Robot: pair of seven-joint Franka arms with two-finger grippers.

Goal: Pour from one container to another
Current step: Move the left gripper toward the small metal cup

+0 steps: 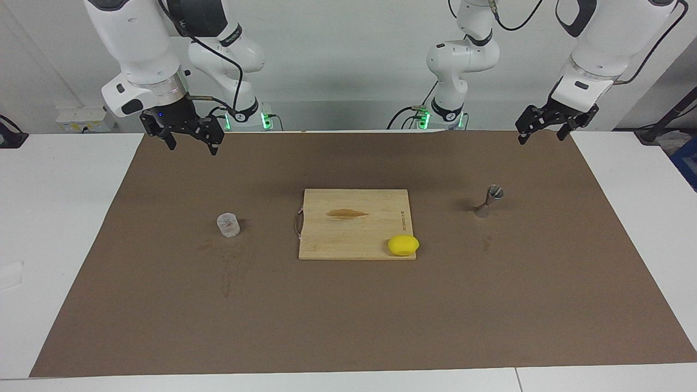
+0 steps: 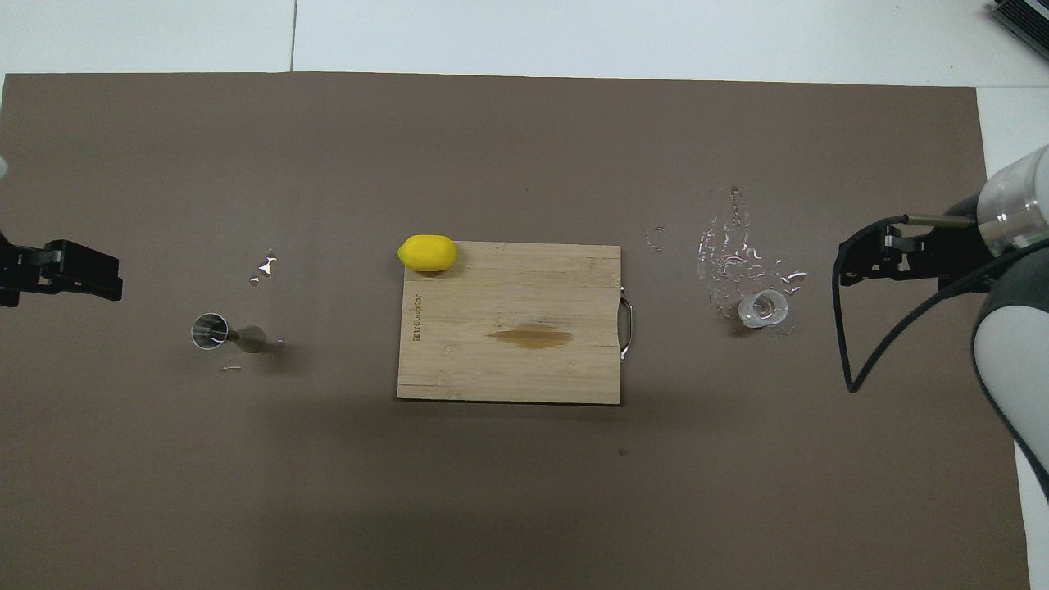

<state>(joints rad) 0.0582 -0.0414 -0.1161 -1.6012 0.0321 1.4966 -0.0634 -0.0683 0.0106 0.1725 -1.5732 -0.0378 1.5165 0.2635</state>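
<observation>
Both claws idle, fingers apart, nothing held: right claw (image 1: 188, 139) hangs high over the brown mat, on the right arm's side; left claw (image 1: 547, 129) hangs high over the mat on the left arm's side. Small clear cylindrical cup (image 1: 228, 225) stands upright on the brown paper mat (image 1: 348, 316), toward the right arm's end, well apart from the right claw. Shiny droplets (image 2: 729, 246) lie scattered on the mat just beside the cup and farther from the robots. Small silvery hourglass-shaped metal jigger (image 1: 489, 201) stands upright toward the left arm's end, well apart from the cup. Between them sits a rectangular wooden cutting board (image 1: 354, 224) with a dark stain at its middle. Yellow lemon (image 1: 403, 245) rests on the board's corner farthest from the robots, on the jigger's side.
</observation>
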